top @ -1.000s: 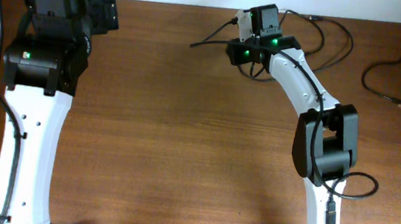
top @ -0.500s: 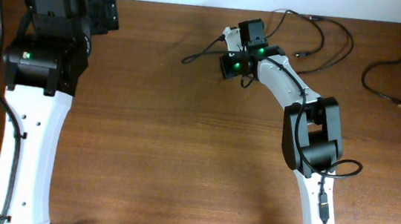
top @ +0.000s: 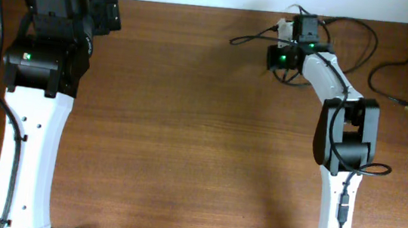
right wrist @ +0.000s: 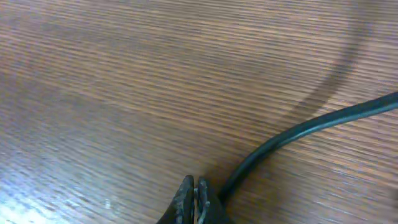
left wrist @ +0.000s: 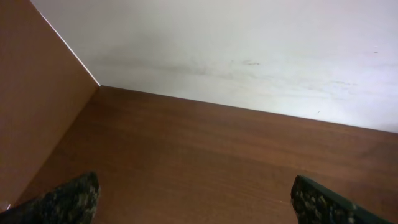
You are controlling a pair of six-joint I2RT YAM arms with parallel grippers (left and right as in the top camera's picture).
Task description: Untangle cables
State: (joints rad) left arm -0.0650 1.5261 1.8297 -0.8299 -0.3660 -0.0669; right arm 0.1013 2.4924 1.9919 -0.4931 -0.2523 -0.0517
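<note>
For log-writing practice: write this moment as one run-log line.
step: untangling | right fingers: shut on cable | left fingers: open, empty

Brown wood-grain table (top: 186, 142) w/ white wall (left wrist: 249, 50) behind far edge, brown side panel (left wrist: 31, 93) adjoining.

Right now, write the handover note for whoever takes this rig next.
Left gripper: open, holding nothing, over the far left corner of the table.
Right gripper: shut on a cable near the far edge.
Other cables: loose loops at the far right.
Done: one cable gripped. Left: draw it clear of the loops beside it, lay each cable apart.
</note>
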